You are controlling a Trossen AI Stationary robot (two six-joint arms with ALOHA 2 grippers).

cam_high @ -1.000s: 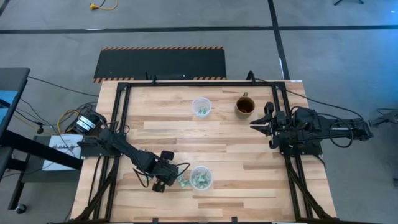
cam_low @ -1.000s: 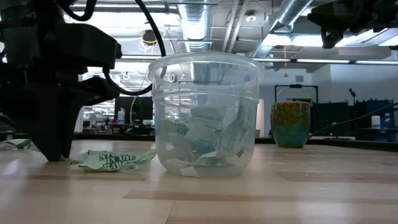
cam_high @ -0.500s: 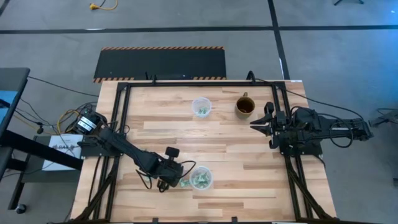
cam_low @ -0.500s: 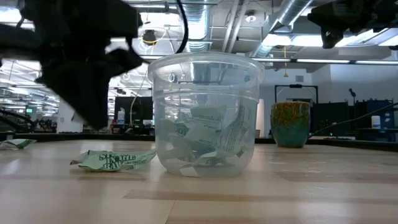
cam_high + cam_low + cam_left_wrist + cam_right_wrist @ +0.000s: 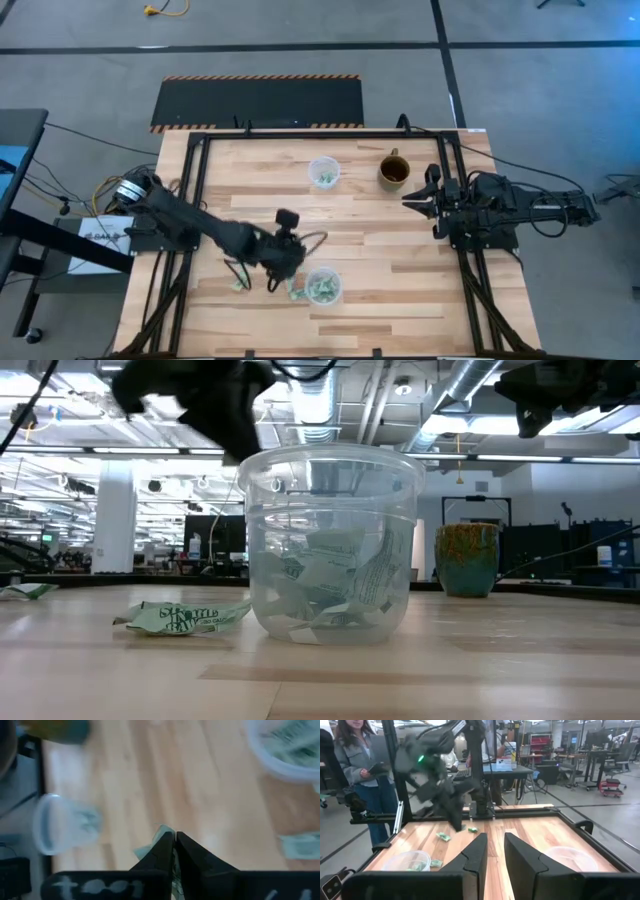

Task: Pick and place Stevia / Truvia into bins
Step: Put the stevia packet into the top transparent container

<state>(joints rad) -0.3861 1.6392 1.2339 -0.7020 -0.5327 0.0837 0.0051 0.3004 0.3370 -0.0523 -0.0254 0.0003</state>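
My left gripper (image 5: 292, 266) hangs above the table just left of the near bin (image 5: 322, 286), shut on one green-and-white Stevia packet (image 5: 161, 835). In the low view it blurs above the bin's rim (image 5: 240, 435). The near bin, a clear cup (image 5: 330, 545), holds several packets. Loose packets lie flat on the wood: one beside the bin (image 5: 297, 290), one farther left (image 5: 238, 285). The far bin (image 5: 323, 172) stands near the table's far edge. My right gripper (image 5: 492, 855) waits open at the table's right side (image 5: 415, 200). My left gripper pinches the packet between its two fingers; one end (image 5: 162, 831) sticks out past the fingertips. The fingers slant down toward the table. The packet is lifted clear of the wood. How far back it reaches between the fingers is hidden by the fingers themselves.
A brown mug (image 5: 393, 171) stands right of the far bin. A black frame (image 5: 300, 131) runs round the table's edges. A person (image 5: 357, 770) stands beyond the table's left side. Bare wood lies between the two bins.
My left gripper has risen from the table left of the near bin and swung toward the table's right and far side, tipping less steeply downward. In the low view it went from standing on the wood to above the bin's rim. A packet shows where it stood.
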